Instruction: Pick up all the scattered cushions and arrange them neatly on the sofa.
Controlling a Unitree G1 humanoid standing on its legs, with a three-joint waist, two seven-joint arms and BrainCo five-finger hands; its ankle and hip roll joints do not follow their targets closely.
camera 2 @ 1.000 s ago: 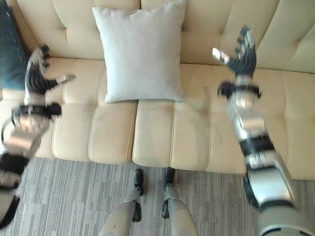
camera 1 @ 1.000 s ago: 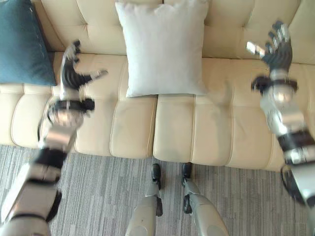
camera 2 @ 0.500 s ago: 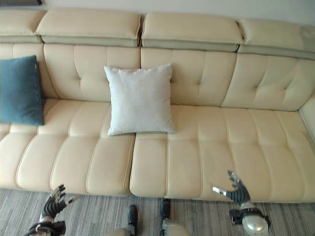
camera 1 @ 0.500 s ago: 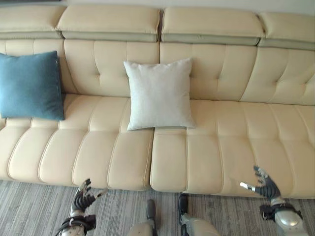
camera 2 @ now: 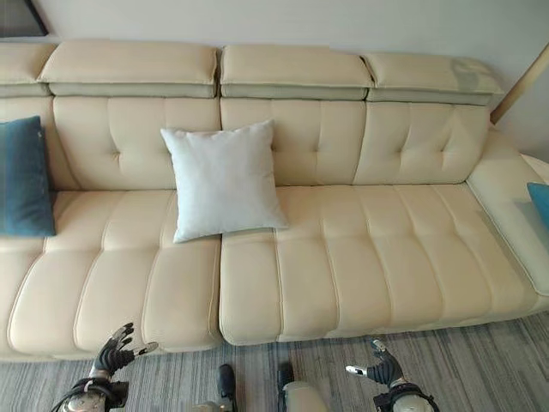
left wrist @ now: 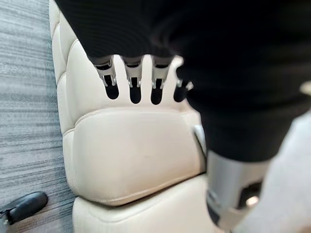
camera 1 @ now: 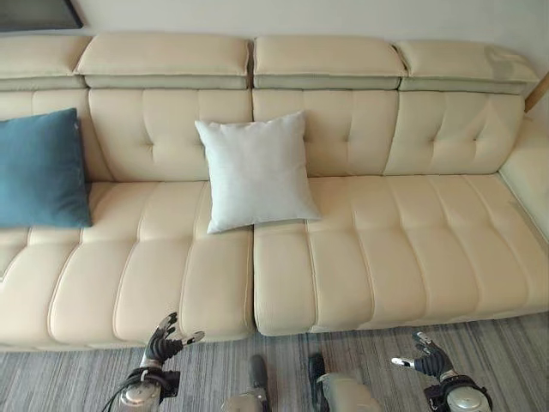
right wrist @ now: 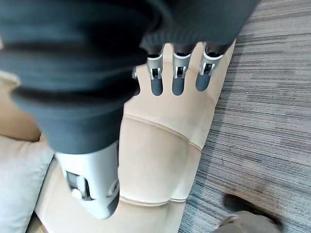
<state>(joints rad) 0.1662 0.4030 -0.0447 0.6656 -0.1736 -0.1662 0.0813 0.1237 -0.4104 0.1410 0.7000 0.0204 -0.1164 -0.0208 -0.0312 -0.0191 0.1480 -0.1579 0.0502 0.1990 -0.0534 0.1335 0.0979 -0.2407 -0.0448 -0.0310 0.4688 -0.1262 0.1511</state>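
Two cushions sit on the cream sofa (camera 1: 360,249): a white cushion (camera 1: 256,170) leaning upright against the backrest near the middle, and a teal cushion (camera 1: 39,167) propped at the sofa's left end. A sliver of another teal cushion (camera 2: 540,202) shows at the armrest at the far right. Both hands hang low over the grey carpet (camera 1: 506,352), in front of the seat edge and well apart from every cushion. The left hand (camera 1: 165,342) and the right hand (camera 1: 426,359) are empty, with fingers relaxed and spread.

As I judge it, the main risk is that a cushion lying outside these views gets missed, since no cushion shows on the carpet here. Another risk is that a reach toward the far-right cushion brushes the white one and tips it off its lean.

Compared with half a second ago, the whole picture has shifted, so the head camera has moved: more of the sofa's right end and the armrest now show. Both hands are low as before, and the two cushions keep their places on the sofa.
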